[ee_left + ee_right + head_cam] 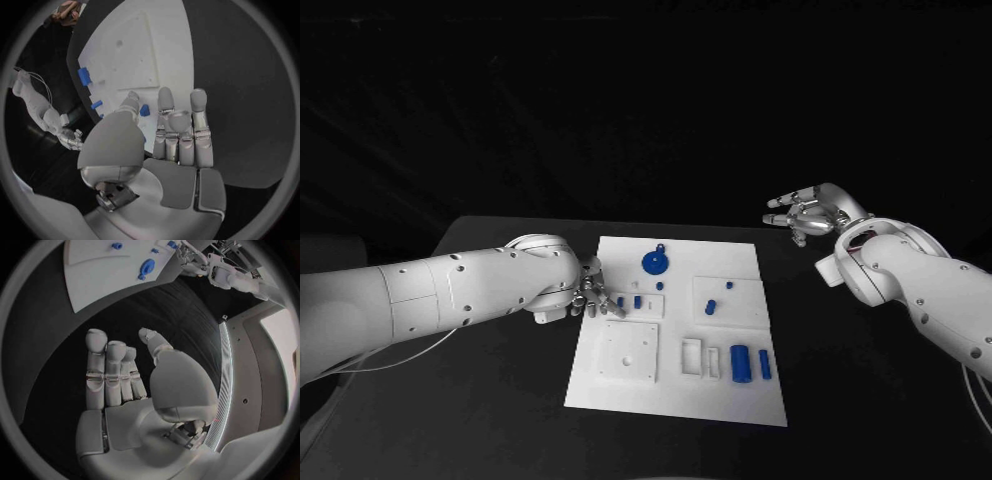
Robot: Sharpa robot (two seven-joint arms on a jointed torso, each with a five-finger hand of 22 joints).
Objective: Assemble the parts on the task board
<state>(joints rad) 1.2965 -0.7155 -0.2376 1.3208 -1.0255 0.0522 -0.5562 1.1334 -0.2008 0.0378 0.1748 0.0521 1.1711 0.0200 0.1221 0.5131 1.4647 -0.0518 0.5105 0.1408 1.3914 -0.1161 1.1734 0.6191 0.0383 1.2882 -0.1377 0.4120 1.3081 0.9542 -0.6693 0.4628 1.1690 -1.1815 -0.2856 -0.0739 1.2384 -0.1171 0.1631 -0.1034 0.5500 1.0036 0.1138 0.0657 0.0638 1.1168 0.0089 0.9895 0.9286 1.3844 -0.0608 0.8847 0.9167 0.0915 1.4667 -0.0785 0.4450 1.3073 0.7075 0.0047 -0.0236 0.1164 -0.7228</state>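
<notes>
left hand (169,150), fingers apart and holding nothing, hangs over the board (678,330); i'd ease onto that small blue piece (144,110) squarely.

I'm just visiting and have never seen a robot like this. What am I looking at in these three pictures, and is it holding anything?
It is a robot with two white arms ending in silver hands. The square picture looks down from its head; each round one comes from a camera at a wrist. On the black table lies a white task board carrying small blue parts. The left hand reaches over the board's edge, fingertips beside a small blue piece, not gripping it. The right hand hovers off to the side, fingers apart, holding nothing.
</notes>
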